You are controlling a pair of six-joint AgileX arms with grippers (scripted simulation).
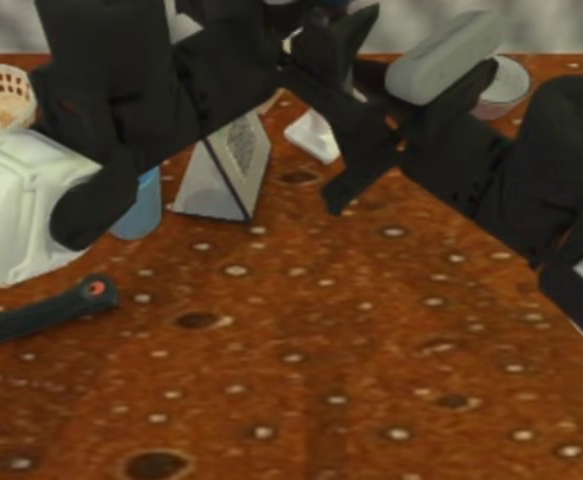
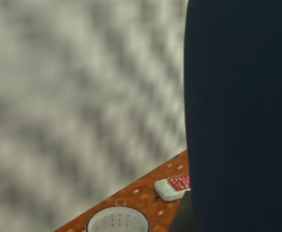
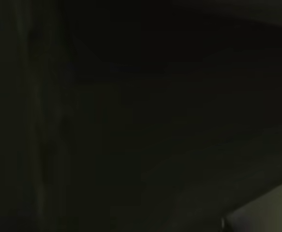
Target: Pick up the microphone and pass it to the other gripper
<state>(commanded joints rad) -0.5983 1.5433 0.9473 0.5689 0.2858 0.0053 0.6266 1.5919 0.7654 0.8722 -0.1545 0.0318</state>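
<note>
A dark blue-black mass that looks like the microphone's foam head [image 2: 237, 116] fills one side of the left wrist view, very close to the camera. Its grey handle does not show, and in the top view the microphone is hidden among the arms. My left gripper [image 1: 271, 60] and my right gripper [image 1: 356, 120] meet high above the back middle of the table, their black bodies overlapping. The right one carries a rounded grey block [image 1: 441, 55]. The right wrist view is dark.
Below the arms stand a grey wedge-shaped grater [image 1: 226, 170] and a blue cup [image 1: 141, 205]. A black handle with an orange dot [image 1: 46, 310] lies front left. A red-keyed calculator [image 2: 172, 186] and a small pan [image 2: 117, 220] sit near the table's back edge.
</note>
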